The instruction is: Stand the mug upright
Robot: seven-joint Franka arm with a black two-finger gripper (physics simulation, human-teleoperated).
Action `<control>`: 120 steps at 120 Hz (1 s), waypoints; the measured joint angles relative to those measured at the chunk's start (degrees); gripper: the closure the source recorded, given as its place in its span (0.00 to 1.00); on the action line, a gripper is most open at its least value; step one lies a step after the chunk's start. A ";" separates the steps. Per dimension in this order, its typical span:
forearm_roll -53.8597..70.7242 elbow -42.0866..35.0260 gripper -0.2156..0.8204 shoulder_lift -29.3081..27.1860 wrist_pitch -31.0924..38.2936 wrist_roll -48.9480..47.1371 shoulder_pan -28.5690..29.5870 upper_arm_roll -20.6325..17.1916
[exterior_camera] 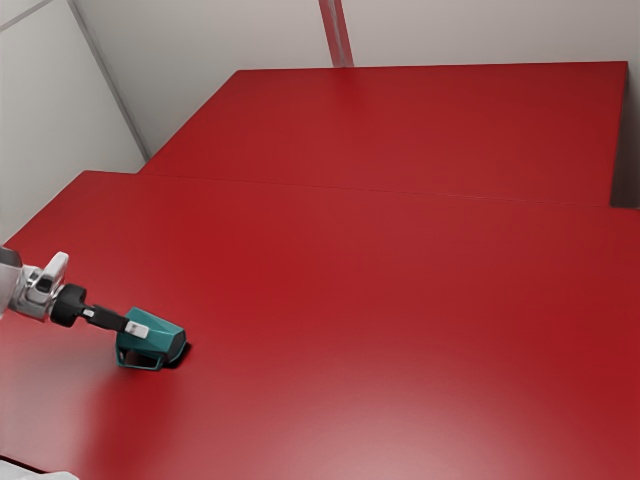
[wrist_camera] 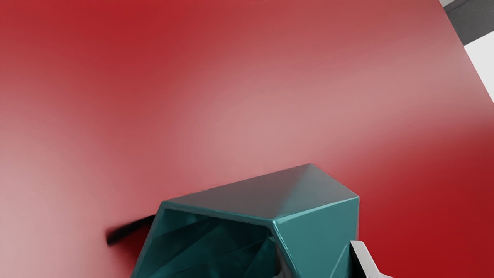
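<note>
Teal mug [exterior_camera: 165, 338]: tipped over, in the exterior view's lower left
Jaws [exterior_camera: 137, 328]: gripping the mug's wall, one finger outside, one inside
Surface [exterior_camera: 400, 300]: red, glossy, dark shadow beside the mug

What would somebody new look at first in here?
Probably the angular, shiny teal mug: it's tipped, low down near the exterior view's left, with the robot's black pincer right at it. Next might come the big, glossy, bright red table, stretching from there far across to the exterior view's right.
</note>
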 joint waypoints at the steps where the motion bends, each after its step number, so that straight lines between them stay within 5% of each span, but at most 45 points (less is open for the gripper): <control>1: 0.00 0.00 0.83 -0.02 0.01 0.01 -0.01 0.00; 27: 0.00 0.00 0.92 -2.31 0.01 0.29 -1.10 0.03; 72: 2.33 0.22 0.94 -9.97 1.02 -1.41 -5.75 -0.05; 120: 17.17 1.43 0.93 -15.55 5.20 -13.37 -9.85 -5.69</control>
